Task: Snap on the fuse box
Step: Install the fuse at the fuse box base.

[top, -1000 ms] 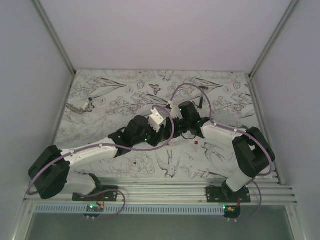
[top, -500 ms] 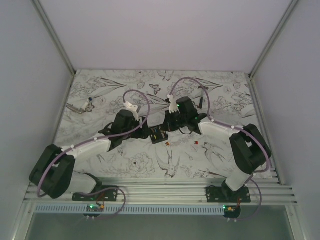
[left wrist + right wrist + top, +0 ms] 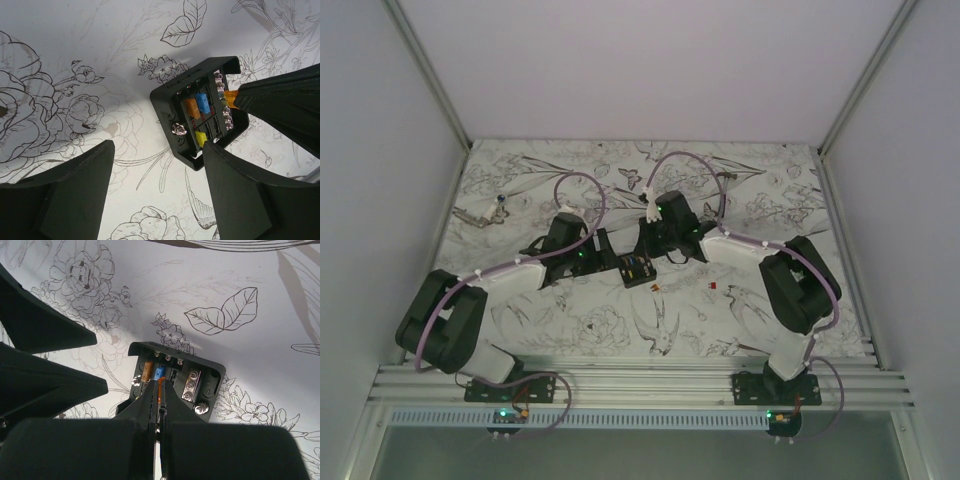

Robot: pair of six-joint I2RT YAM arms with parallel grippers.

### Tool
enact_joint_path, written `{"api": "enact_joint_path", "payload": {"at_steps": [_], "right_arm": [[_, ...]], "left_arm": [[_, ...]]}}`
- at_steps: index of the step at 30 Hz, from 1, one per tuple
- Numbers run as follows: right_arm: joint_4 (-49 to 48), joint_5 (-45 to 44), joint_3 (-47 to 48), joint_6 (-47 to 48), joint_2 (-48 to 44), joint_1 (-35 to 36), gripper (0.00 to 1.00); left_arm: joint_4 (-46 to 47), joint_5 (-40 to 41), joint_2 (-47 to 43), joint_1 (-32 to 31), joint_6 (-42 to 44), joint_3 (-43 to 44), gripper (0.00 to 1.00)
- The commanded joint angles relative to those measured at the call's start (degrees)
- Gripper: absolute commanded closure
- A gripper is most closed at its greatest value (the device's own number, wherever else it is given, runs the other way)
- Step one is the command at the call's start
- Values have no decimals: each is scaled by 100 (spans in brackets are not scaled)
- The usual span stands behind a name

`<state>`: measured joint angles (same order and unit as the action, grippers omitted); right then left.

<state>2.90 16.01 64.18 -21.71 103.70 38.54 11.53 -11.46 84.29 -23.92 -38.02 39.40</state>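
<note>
The fuse box (image 3: 638, 268), a small black rectangular plastic tray with its face open upward, lies flat on the white table sheet (image 3: 570, 330) printed with grey flowers and birds. In the left wrist view, the fuse box (image 3: 200, 110) shows an orange fuse (image 3: 192, 108) and a blue fuse (image 3: 203, 102) seated side by side, with a yellow fuse (image 3: 201, 138) in the next row and silver screw terminals along its edges.

The right gripper (image 3: 654, 252) comes down onto the box's far side. Its fingers are pressed together and pinch a small orange blade fuse (image 3: 229, 96) at the box's rim. The right wrist view shows the same thin orange strip (image 3: 161, 391) between the closed fingertips of the right gripper (image 3: 159, 386), directly over the box (image 3: 200, 380).

The left gripper (image 3: 610, 252) sits just beside the box's left side, fingers spread wide and holding nothing; in its own view one left gripper (image 3: 157, 147) finger reaches the box's near corner.

A small red piece (image 3: 712, 286) lies on the sheet near the box's right.
</note>
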Motion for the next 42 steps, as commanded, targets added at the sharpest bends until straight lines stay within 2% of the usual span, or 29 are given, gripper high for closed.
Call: {"api": "enact_joint_path", "payload": {"at_steps": [1,14,33,42], "right_arm": [[18,-411,232,-210,130,123,100],[12,-862,132,-368,194,250,100],[-123,-945,-35,-557,281,357,100],[-356,-1428,-375,-399,124,503,100]], "left_arm": [[-120,-174,85,46,-213,152,25],[-168,-174,218,54,-300,182,22],[-178,-244,257,54,-448,158,22],[-181,-271,212,46,-609,110,22]]}}
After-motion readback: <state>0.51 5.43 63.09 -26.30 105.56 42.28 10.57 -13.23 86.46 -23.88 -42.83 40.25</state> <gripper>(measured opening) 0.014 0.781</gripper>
